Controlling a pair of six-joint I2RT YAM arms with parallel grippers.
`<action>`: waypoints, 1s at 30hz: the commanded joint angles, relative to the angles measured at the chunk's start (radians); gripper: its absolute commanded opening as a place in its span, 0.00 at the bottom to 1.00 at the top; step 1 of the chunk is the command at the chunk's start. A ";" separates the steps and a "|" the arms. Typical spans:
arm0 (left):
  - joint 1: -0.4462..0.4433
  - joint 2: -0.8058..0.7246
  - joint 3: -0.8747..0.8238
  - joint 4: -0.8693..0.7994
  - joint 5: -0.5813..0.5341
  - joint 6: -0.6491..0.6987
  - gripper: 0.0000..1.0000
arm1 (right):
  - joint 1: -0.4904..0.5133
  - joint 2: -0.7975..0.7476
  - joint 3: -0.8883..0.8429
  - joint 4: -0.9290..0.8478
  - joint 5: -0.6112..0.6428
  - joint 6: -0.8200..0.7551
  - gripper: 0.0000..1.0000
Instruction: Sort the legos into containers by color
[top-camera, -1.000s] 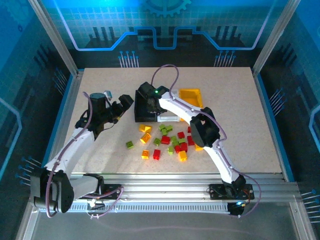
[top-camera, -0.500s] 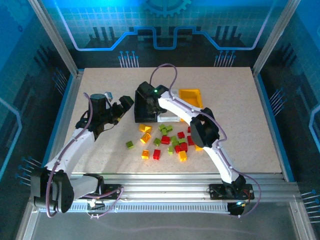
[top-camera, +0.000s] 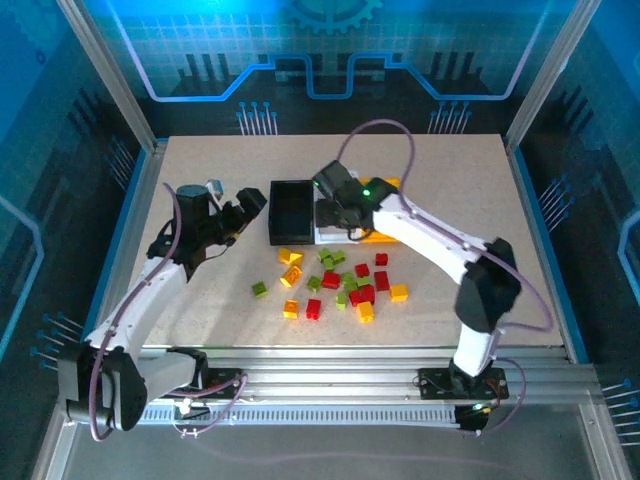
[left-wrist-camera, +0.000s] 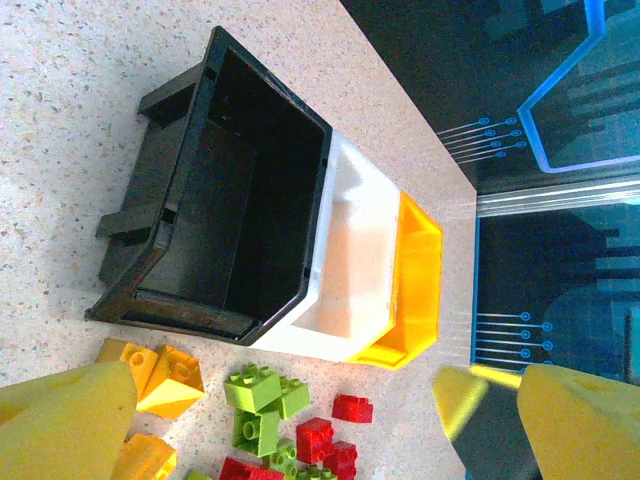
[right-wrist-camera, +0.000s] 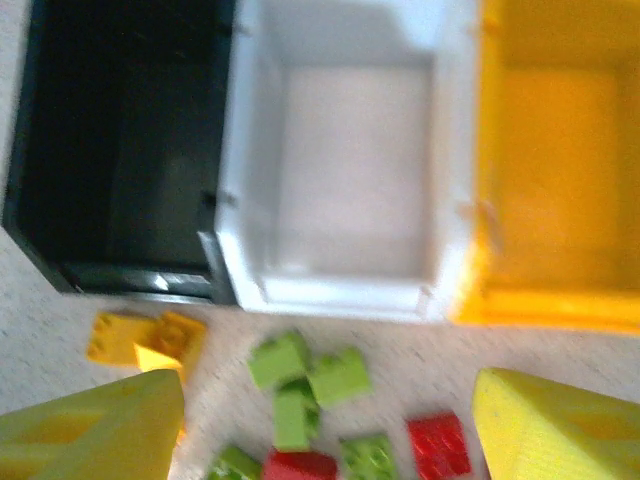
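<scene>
A: Right gripper (right-wrist-camera: 328, 400) has swung rightward off the black bin (right-wrist-camera: 60, 265). It now hangs over the near rims of the white bin (right-wrist-camera: 340, 295) and yellow bin (right-wrist-camera: 540, 305), jaws spread wide with nothing between them.

B: And the left gripper (left-wrist-camera: 290, 395)?

A: Wide too, and empty, hanging left of the bins and touching nothing.

B: Where are the legos (top-camera: 347, 281)?

A: Scattered on the table (top-camera: 480, 200) just near of the bins. Red, green and orange are mixed, some touching in clumps. The white and yellow bins look bare; the black one's floor is too dark for me to say.

B: So the next pick is the step in hand, I'd judge. How to do it well?

A: Choose a loner, such as the orange block (top-camera: 399, 293) at the right edge of the scatter, not the clump. Come straight down, fingers across two flat sides rather than the studs, and close squarely. Slick, hard plastic this small likely squirts out of a skewed pinch.

B: And the bins?

A: Thin-walled, rigid open boxes with lipped rims, side by side and touching. They look light, so stay clear of the rims when releasing. The table is matte and speckled, so blocks shouldn't skid much.
</scene>
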 joint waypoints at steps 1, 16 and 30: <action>-0.007 -0.019 -0.016 0.006 0.028 0.007 0.99 | -0.063 -0.076 -0.202 0.030 -0.010 0.011 0.78; -0.011 0.010 -0.079 0.046 0.029 -0.037 0.99 | -0.191 0.026 -0.374 0.132 -0.052 0.015 0.67; -0.012 0.037 -0.079 0.054 0.024 -0.041 0.99 | -0.216 0.150 -0.327 0.147 -0.078 0.025 0.42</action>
